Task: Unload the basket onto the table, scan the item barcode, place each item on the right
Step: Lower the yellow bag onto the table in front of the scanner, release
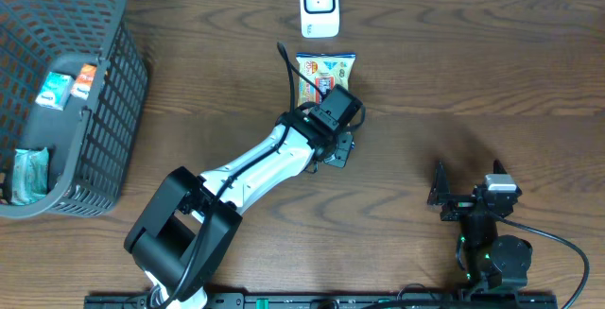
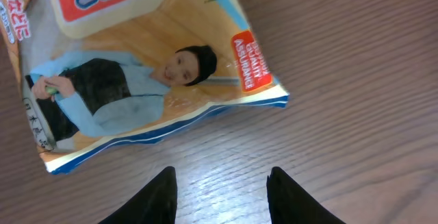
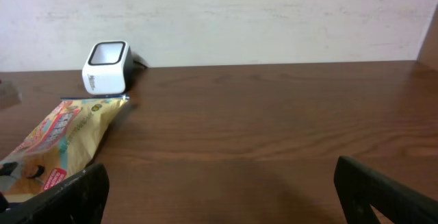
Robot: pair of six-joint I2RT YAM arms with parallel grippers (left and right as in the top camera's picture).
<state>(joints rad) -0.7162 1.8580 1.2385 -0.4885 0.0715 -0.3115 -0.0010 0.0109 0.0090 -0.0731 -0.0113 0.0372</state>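
While the snack packet (image 1: pixel 325 71) lies flat on the table (image 1: pixel 492 73) just in front of the barcode scanner (image 1: pixel 319 7), the step in hand reads as the pick-up approach.
- Left gripper (image 2: pixel 220 177): fingers spread, bare wood between them, nothing pinched. The packet's near edge sits just beyond the tips.
- Left arm (image 1: pixel 265 158): stretched towards the scanner, wrist tipped down over the packet's end farthest from the scanner.
- Right gripper (image 3: pixel 222 172): spread wide, empty, raised, well apart from the scanner and facing it.
- Next move, by judgement: advance onto the packet's edge, close, lift, and turn the barcode to the scanner. No barcode shows on the upper face.
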